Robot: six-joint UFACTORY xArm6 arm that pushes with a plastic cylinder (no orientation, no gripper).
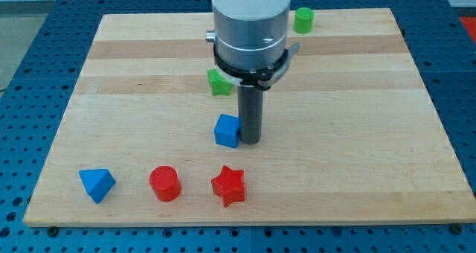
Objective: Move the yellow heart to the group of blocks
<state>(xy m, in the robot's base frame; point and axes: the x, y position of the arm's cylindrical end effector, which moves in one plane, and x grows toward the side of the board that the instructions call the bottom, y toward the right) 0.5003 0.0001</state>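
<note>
Nearest the view's bottom sit a blue triangle [97,184], red cylinder [165,184] and red star [228,185]. My tip [249,141], a bare rod holding nothing, touches the blue cube [227,130] on its right. Green blocks [219,82] [303,19] lie higher; no yellow heart shows.

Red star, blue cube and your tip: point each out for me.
Red star [228,185], camera view, middle of its top face.
Blue cube [227,131], camera view, middle of the block, just left of the tip.
My tip [250,141], camera view, very end of the rod.
</note>
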